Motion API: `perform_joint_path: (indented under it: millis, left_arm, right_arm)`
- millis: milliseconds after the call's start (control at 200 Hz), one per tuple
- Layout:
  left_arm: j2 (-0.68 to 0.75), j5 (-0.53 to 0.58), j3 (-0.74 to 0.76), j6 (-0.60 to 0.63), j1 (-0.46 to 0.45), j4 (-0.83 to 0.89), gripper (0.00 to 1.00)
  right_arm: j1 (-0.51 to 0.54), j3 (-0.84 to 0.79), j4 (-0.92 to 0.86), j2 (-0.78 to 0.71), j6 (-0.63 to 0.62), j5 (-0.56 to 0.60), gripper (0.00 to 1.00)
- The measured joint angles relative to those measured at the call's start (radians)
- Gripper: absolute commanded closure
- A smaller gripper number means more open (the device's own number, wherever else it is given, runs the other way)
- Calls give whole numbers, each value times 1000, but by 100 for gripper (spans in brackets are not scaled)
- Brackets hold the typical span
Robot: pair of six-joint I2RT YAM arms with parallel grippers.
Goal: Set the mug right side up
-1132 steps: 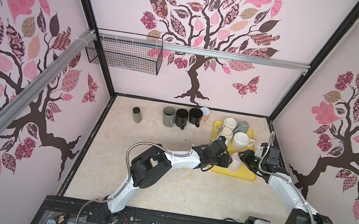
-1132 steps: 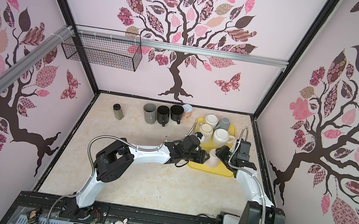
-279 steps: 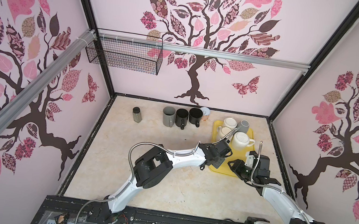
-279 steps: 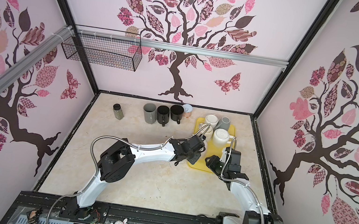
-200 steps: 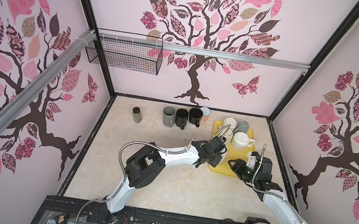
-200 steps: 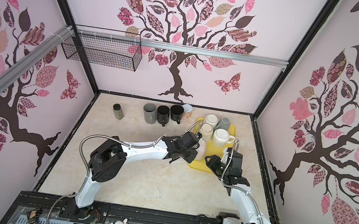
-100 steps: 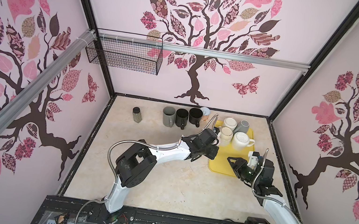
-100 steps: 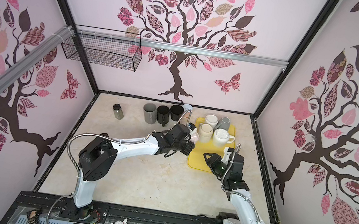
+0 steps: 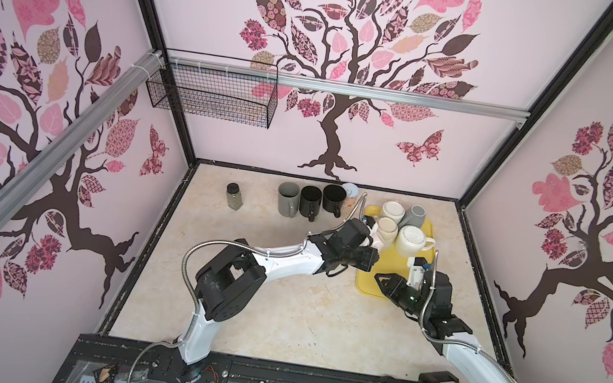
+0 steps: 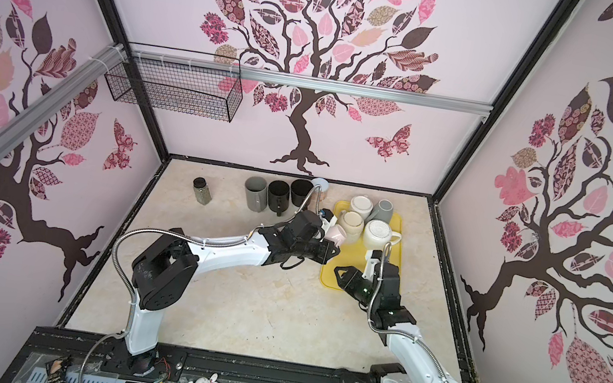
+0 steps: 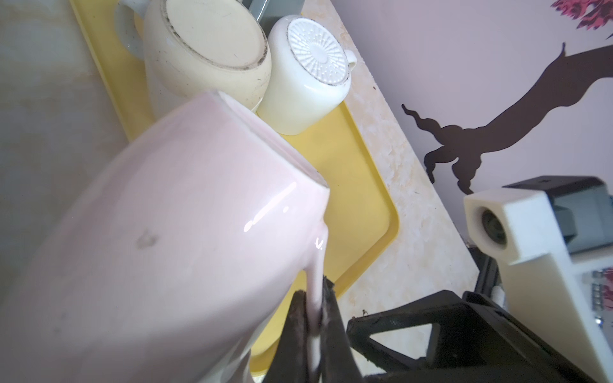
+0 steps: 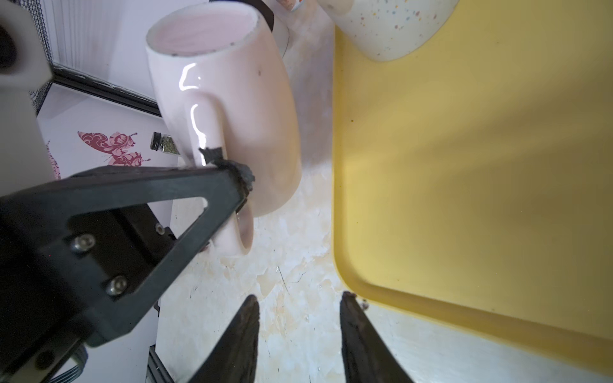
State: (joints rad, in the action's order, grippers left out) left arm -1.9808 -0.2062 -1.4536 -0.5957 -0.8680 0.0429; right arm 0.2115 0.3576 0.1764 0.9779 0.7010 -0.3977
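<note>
Glossy pale-pink mug (image 12: pixel 232 99), tilted

- Yellow tray (image 9: pixel 393 266) bearing 4 pale mugs (image 9: pixel 410 241).
- 3 upright mugs (image 9: pixel 310 200), 1 grey and 2 black, near the back wall (image 9: pixel 387 151).
- Herb jar (image 9: pixel 233 196) left of them.
- Wire basket (image 9: pixel 211 94) on the wall.

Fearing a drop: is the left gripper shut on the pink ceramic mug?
Shut: left gripper pinches the pink ceramic mug by its handle.
</note>
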Motion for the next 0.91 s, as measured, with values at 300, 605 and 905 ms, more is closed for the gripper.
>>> perform_joint_path:
  millis: [300, 605, 905]
  left_arm:
    - [72, -34, 51, -187, 18, -111, 100]
    - [134, -26, 77, -293, 18, -180, 100]
    - [172, -8, 115, -339, 21, -192, 100]
  right_arm:
    - [86, 0, 91, -93, -117, 92, 56]
    - [155, 14, 103, -102, -212, 128, 55]
    - [243, 123, 110, -39, -285, 183, 58]
